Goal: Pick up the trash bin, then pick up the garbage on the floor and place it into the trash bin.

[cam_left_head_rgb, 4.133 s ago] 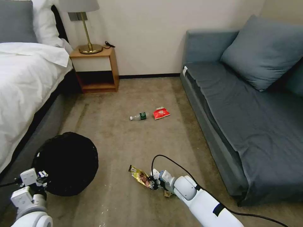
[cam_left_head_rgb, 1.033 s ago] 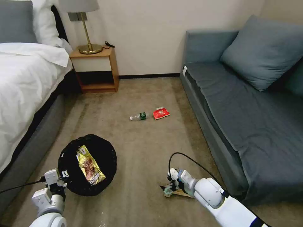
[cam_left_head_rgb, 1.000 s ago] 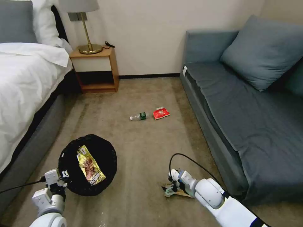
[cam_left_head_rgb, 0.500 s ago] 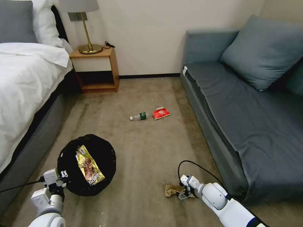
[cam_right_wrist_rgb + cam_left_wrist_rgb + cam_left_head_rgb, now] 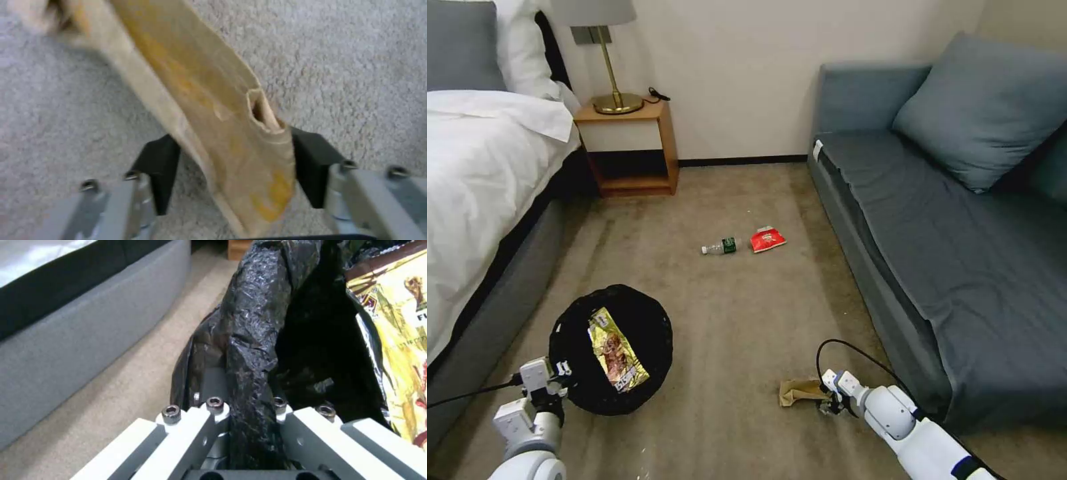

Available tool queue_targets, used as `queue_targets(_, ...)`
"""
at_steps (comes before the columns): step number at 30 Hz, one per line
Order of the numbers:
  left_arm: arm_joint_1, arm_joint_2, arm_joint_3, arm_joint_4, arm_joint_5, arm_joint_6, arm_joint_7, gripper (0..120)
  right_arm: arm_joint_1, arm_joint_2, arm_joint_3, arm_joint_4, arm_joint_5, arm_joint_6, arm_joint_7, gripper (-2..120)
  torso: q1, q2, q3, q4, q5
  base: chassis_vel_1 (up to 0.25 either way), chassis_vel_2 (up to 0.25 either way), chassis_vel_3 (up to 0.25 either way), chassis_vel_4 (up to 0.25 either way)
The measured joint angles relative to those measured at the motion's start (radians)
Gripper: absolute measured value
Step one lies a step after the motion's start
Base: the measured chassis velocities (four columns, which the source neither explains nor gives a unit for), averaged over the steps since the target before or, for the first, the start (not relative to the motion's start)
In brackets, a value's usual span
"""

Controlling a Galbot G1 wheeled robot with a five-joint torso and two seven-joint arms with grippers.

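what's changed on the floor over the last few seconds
The gold wrapper went from the carpet into the trash bin, which the left tool brought nearer the middle. The right tool shifted toward the sofa and now straddles the paper bag, open. Bottle and red packet stayed put.

left arm low at the robot's left, left gripper (image 5: 554, 380) with fingers (image 5: 195, 426) pinched on the trash bin (image 5: 610, 400) rim. right arm reaches forward and low, right gripper (image 5: 829, 400) at the floor, fingers (image 5: 155, 166) spread either side of the paper bag (image 5: 213, 116).
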Motion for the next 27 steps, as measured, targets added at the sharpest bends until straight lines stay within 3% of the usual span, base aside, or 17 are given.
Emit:
queue_targets(7,0.009,-0.001,0.0,-0.003,0.003,-0.005,0.0,3,-0.001,0.006,-0.001,0.0,0.003,0.005,0.001,24,0.0,0.0,0.0,0.0,0.0,0.0,0.0,0.0,0.0)
queue_targets(15,0.011,-0.002,0.002,-0.005,0.005,-0.006,0.0,3,0.0,0.014,0.014,0.015,0.019,0.004,0.008,0,0.0,0.0,0.0,0.0,0.0001,0.0,0.0,0.0,0.0)
queue_targets(24,0.008,-0.003,0.005,-0.006,0.005,-0.007,0.0,3,0.004,0.022,0.026,0.13,0.117,0.002,0.04,0,0.0,0.0,0.0,0.0,0.0001,0.0,0.0,0.0,0.0)
queue_targets(27,0.007,-0.008,0.013,-0.005,0.004,-0.008,0.0,3,0.021,0.03,0.016,0.234,0.226,0.012,0.075,0,0.0,0.0,0.0,0.0001,-0.0002,0.0,0.0,0.0,0.0)
